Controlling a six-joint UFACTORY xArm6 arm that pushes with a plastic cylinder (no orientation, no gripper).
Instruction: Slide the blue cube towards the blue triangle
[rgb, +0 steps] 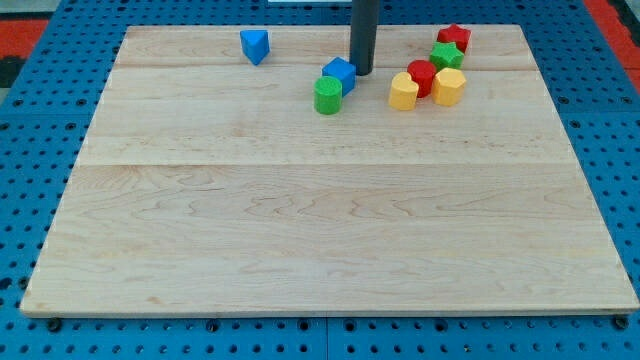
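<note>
Near the view's top edge, my tip (361, 72), a bare rod holding nothing, sits just beside the blue cube (339, 74), on its right. Blue triangle (255, 45) lies up-left; best push is steady, aimed left & slightly up, w/ the green cylinder (328, 95) touching below. Wooden board (330, 240) on blue pegboard (40, 150).

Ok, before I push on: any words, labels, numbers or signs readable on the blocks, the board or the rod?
None. No text, label, number or sign is readable.
The blue cube, blue triangle, green cylinder and the red, yellow and green blocks at the view's right have plain faces.
The wooden board shows only grain.
My tip is unmarked, beside the blue cube.
</note>
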